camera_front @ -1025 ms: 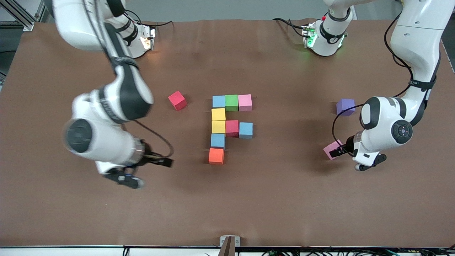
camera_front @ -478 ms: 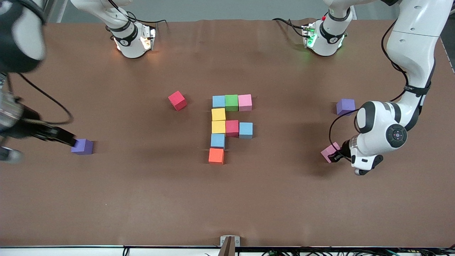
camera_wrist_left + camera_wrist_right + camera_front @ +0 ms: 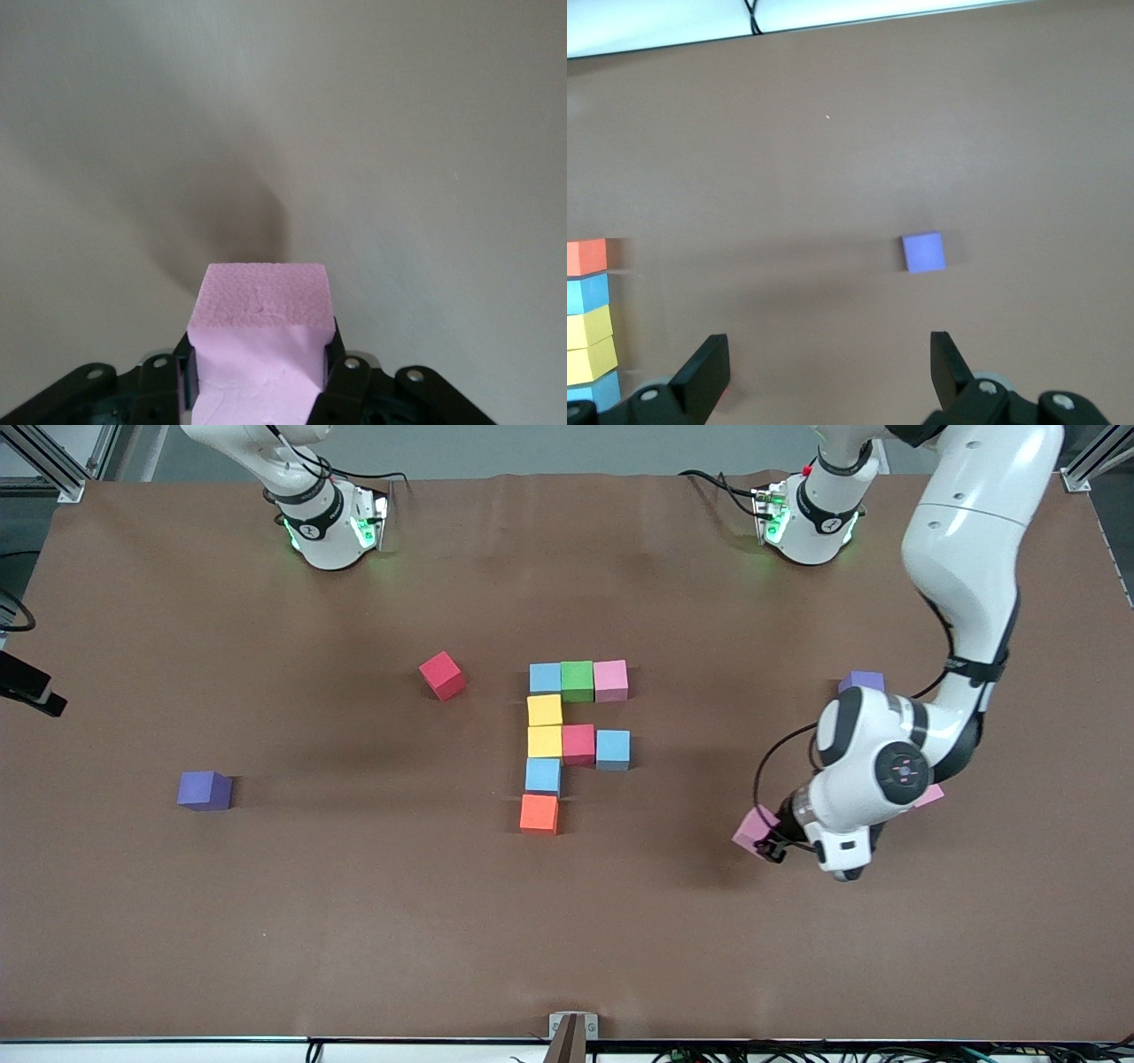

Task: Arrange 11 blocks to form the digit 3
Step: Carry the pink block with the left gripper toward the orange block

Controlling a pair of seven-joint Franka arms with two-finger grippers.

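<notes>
Left claw (image 3: 769, 841) clamps a pink block (image 3: 754, 829) over the desk (image 3: 354, 921); right claw (image 3: 824, 372) gapes wide above the purple cube (image 3: 923, 252).

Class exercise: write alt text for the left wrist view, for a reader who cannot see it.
The left gripper is shut on a pink block, its black fingers pressing two of the block's sides. Below it lies plain table, shadowed near the block.

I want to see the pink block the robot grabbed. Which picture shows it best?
The left wrist view: the pink block is at the bottom centre, squeezed in the left pincer. The front view shows it small. The right wrist view misses it.
</notes>
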